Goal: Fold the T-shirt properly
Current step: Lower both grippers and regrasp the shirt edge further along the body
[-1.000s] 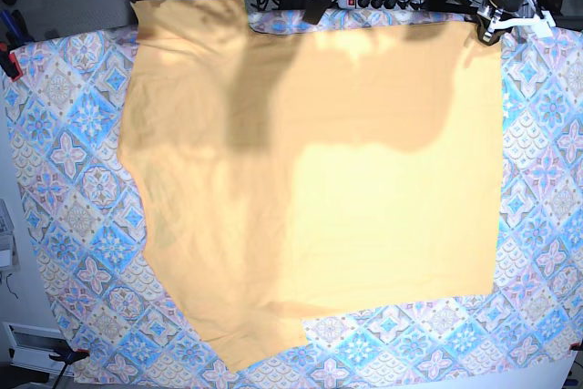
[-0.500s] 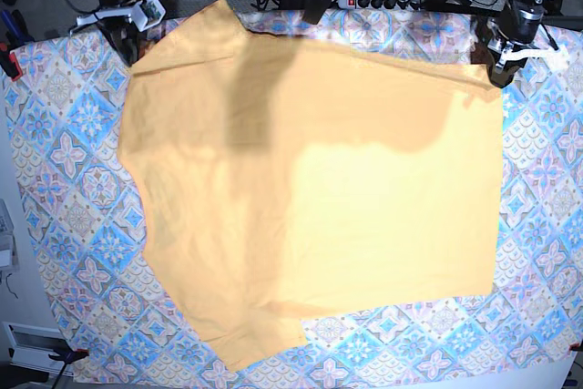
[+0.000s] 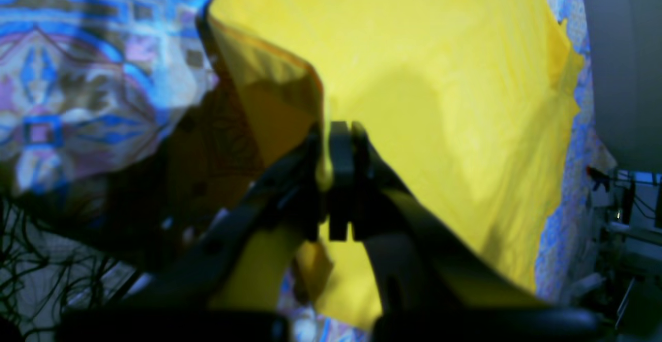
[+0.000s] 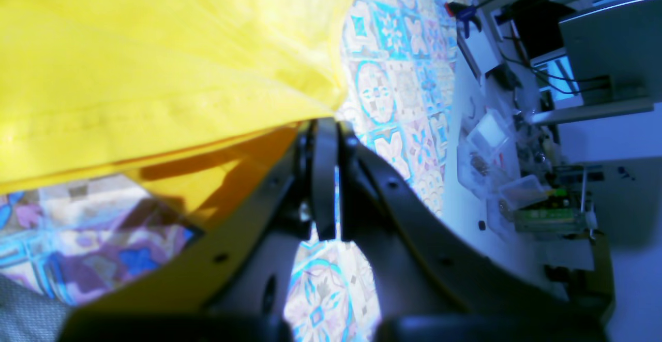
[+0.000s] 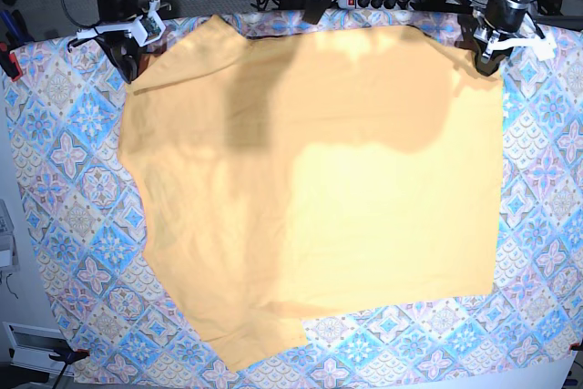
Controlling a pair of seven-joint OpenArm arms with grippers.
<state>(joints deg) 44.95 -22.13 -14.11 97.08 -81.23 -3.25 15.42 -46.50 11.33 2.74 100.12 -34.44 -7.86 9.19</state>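
My left gripper (image 3: pixel 331 176) is pinched tight on a corner of the shirt (image 5: pixel 319 189), with a sliver of yellow cloth showing between its closed fingers. From that gripper the cloth runs away ahead and to the right in a broad smooth sheet. Just to the left of the fingers a flap of the same cloth hangs folded back, darker and in shadow, with faint dark scribbles on it. Beyond that flap lies the tablecloth (image 3: pixel 77 73), blue and pink in tiles.

My right gripper (image 4: pixel 326 176) is also shut, its fingers pressed together. The shirt's hemmed edge comes right up to the fingertips from the lower left, and a shaded fold sits under it against the left finger. I cannot tell for sure whether the cloth is actually caught between the fingers. The patterned tablecloth shows past the fingertips and below them.

From above, the shirt lies spread nearly flat on the counter (image 5: pixel 547 225). Its far edge stretches between my two grippers, the left one (image 5: pixel 485 54) at one far corner and the right one (image 5: pixel 130 61) at the other. One sleeve points toward the near edge, well away from both grippers.
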